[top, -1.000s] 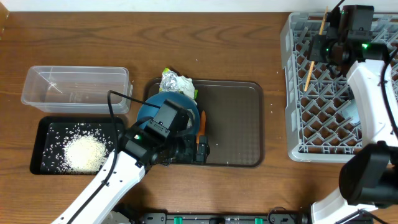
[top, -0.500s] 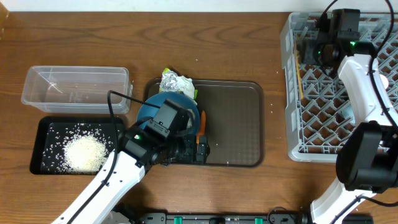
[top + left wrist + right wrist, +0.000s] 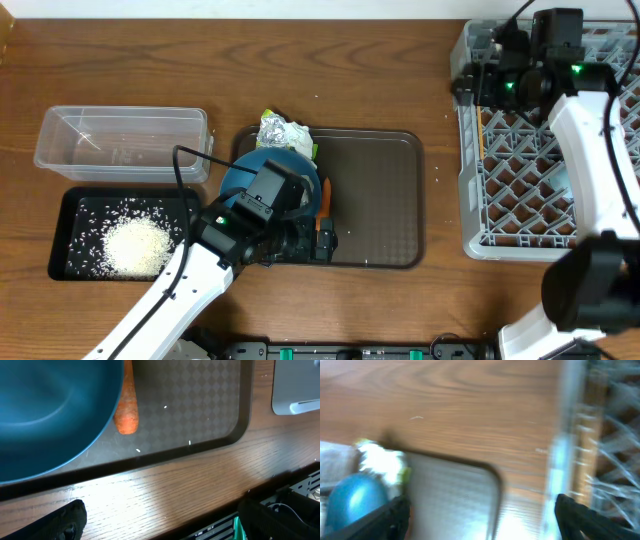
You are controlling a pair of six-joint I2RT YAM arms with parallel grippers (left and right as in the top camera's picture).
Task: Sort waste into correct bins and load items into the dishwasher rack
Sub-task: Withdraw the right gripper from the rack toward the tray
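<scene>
My left gripper (image 3: 318, 243) hovers open and empty over the front edge of the brown tray (image 3: 380, 200), beside the dark blue bowl (image 3: 262, 170) and the carrot (image 3: 325, 200). In the left wrist view the bowl (image 3: 50, 410) and carrot (image 3: 127, 405) lie ahead of the wide-apart fingers (image 3: 65, 522). The foil wrapper (image 3: 283, 132) sits behind the bowl. Rice (image 3: 135, 245) lies in the black tray (image 3: 70, 215); the clear tub (image 3: 120, 140) stands behind it. My right gripper (image 3: 468, 82) is open and empty at the dishwasher rack's (image 3: 530, 190) far left corner. A chopstick (image 3: 481, 140) lies inside the rack's left wall.
The right wrist view is blurred: the rack's wall (image 3: 565, 435) at right, the brown tray (image 3: 450, 500), the bowl (image 3: 355, 500) and the wrapper (image 3: 380, 460) at left. Something pale blue (image 3: 565, 185) sits in the rack under the right arm.
The right gripper opened and let go of the chopsticks, which dropped along the rack's left wall; that arm then swung left. The left arm has not moved.
</scene>
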